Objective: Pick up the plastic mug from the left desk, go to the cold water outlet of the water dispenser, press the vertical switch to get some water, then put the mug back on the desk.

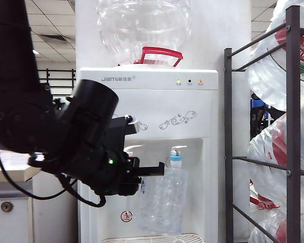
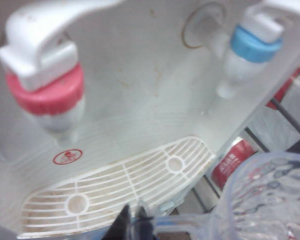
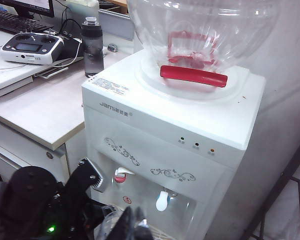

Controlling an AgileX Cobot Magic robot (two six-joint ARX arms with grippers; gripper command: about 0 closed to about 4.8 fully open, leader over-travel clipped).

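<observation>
Mug held at the cold tap, left jaws closed on its handle.

The left gripper, black and blocky, is clamped on the thin handle of the plastic mug, a clear, dimpled cup hanging upright in the recess of the water dispenser, its rim right under the cold water outlet, a small white tap with a blue band. The vertical switch stands above it, glossy white. The slotted white drip grille lies below the mug. The left desk has a pale matte top; a dark-lidded clear bottle stands near its far edge. Of the right gripper only dark fingertips show, close together; whether they are fully shut I cannot tell.
</observation>
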